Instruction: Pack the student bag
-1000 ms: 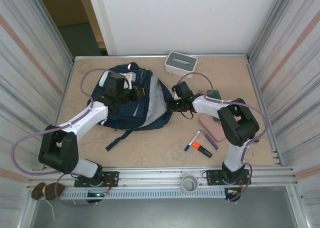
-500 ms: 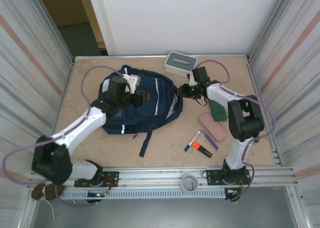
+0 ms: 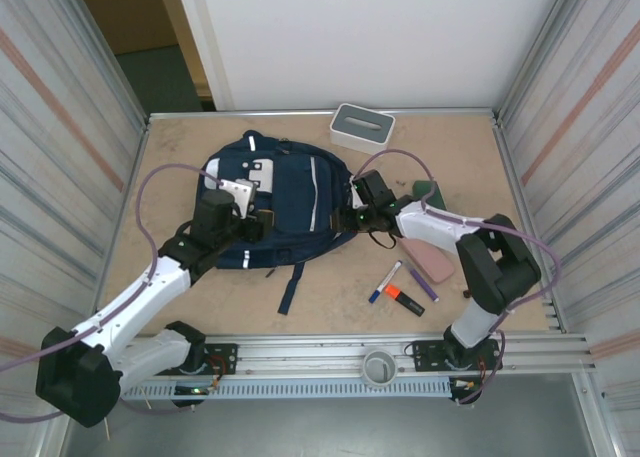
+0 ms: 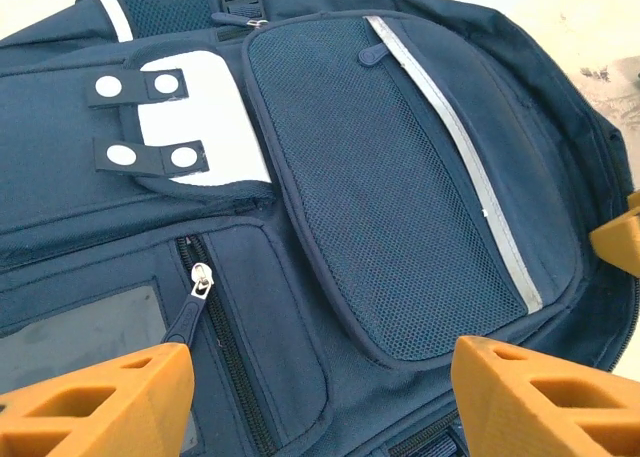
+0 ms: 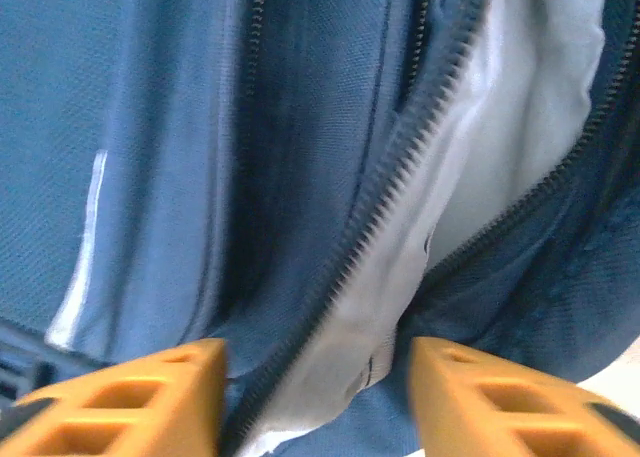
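wall (image 3: 380, 37): plain white, top centre | left corrugated panel (image 3: 50, 147), right corrugated panel (image 3: 590, 127): pale metal, orange stripe | tabletop (image 3: 320, 317): tan, scuffed | aluminium rail (image 3: 300, 352): bottom edge | doorway (image 3: 130, 17): brown, upper left

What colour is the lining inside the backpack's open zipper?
Light grey, nearly white; the lining of the navy backpack shows best in the right wrist view.

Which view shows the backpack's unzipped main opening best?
Right wrist: the parted zipper teeth and light grey lining sit close up. Top external gives the whole backpack, its opening too small to judge. Left wrist faces the front mesh pocket instead.
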Controlling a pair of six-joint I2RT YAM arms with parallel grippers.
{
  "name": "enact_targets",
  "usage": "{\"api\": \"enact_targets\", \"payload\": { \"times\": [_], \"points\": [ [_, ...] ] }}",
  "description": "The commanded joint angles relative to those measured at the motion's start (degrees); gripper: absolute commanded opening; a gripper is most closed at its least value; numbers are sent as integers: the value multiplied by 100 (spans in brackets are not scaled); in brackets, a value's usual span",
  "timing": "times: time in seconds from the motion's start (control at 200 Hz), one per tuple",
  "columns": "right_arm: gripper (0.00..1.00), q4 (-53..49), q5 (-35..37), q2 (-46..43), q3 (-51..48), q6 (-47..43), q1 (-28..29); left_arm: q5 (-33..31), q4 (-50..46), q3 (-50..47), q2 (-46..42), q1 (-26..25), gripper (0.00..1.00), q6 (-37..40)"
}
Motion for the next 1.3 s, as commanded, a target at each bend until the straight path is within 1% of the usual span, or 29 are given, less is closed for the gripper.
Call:
{"api": "enact_targets", "payload": {
  "times": [0.0, 0.06, 0.11, 0.17, 0.225, 0.306, 0.421, 0.446, 0.511, 0.571, 0.746, 0.842, 0.897, 0.942, 1.047, 1.147, 1.242, 1.292],
  "points": [
    [27, -13, 356, 219, 304, 37, -180, 150, -96, -43, -129, -2, 69, 207],
    [15, -94, 376, 250, 343, -27, -312, 205, -119, -35, -93, -60, 69, 295],
    [8, -141, 257, 238, 356, -66, -448, 271, -106, -20, -44, -152, 69, 429],
    [3, -159, 21, 192, 348, -98, -646, 374, 34, -26, 39, -334, 69, 675],
    [0, -223, -213, 162, 390, -136, -826, 320, 219, -61, 107, -565, 69, 877],
    [0, -350, -569, 167, 535, -226, -1059, 322, 471, -158, 196, -939, 68, 1461],
    [0, -458, -1053, 262, 770, -295, -1260, 24, 550, -276, 349, -1573, 68, 2425],
    [0, -477, -1108, 275, 811, -304, -1293, -93, 522, -294, 397, -1741, 68, 2620],
    [0, -489, -1238, 320, 880, -316, -1378, -660, 416, -345, 557, -2145, 68, 3019],
    [0, -512, -1309, 362, 926, -337, -1424, -1135, 349, -426, 724, -2477, 68, 3237],
    [0, -495, -1406, 430, 954, -370, -1440, -1941, -59, -406, 1391, -3048, 68, 3673],
    [1, -500, -1451, 452, 964, -393, -1447, -2327, -372, -266, 1834, -3106, 68, 3916],
    [1, -505, -1468, 456, 964, -401, -1463, -2627, -297, -299, 2062, -3073, 67, 4077],
    [1, -513, -1478, 461, 967, -415, -1472, -2698, -234, -341, 2184, -2995, 66, 4134],
    [1, -533, -1480, 443, 947, -435, -1492, -2588, -85, -382, 2336, -2751, 60, 4184],
    [1, -546, -1496, 443, 941, -438, -1493, -2545, 137, -361, 2461, -2646, 51, 4311],
    [2, -544, -1496, 426, 937, -432, -1486, -2245, 338, -365, 2486, -2572, 42, 4355],
    [4, -565, -1498, 405, 947, -445, -1491, -2082, 389, -369, 2463, -2556, 35, 4331]
  ]
}}
